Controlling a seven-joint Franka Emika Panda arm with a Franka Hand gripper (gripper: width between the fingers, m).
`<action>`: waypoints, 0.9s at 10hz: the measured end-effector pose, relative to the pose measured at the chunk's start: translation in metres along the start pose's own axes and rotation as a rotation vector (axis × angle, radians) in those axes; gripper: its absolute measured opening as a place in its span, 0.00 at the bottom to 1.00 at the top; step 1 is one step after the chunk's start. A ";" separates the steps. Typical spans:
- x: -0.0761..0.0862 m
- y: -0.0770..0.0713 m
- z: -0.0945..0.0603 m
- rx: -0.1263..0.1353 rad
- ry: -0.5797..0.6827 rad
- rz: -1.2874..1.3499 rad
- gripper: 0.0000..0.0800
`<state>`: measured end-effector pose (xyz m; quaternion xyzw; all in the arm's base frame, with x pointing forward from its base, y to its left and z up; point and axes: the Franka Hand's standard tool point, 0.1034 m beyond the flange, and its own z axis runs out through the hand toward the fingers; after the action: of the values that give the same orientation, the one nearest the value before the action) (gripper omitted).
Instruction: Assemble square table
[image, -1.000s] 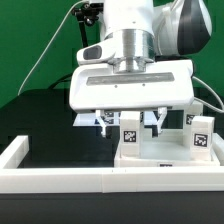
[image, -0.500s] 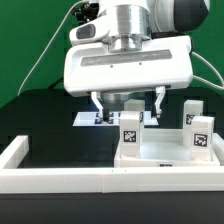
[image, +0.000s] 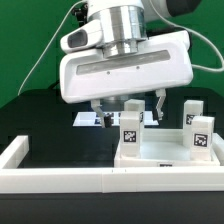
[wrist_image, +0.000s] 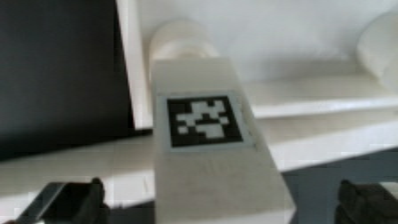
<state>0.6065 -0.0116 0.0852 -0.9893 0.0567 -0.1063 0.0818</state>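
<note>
Gripper (image: 128, 105) hangs over the table top (image: 160, 152), fingers (image: 160, 101) spread wide on either side of a tagged leg (image: 131, 126), not touching it and holding nothing; wrist view shows the same leg (wrist_image: 210, 140) between the two fingertips (wrist_image: 68, 201). The top sits against the border wall (image: 60, 180) at about 4 o'clock in the exterior view, with more legs (image: 202, 134) upright toward 3 o'clock. Marker board (image: 88, 119) lies flat behind, near 10 o'clock of the top.

Black table (image: 50, 128) under square top (image: 160, 152)
</note>
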 end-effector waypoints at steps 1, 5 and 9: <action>0.002 0.004 -0.002 0.012 -0.039 0.004 0.81; 0.000 0.001 -0.002 0.046 -0.127 0.016 0.81; -0.010 0.004 0.004 -0.104 -0.196 0.070 0.81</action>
<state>0.5972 -0.0137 0.0789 -0.9953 0.0883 -0.0033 0.0392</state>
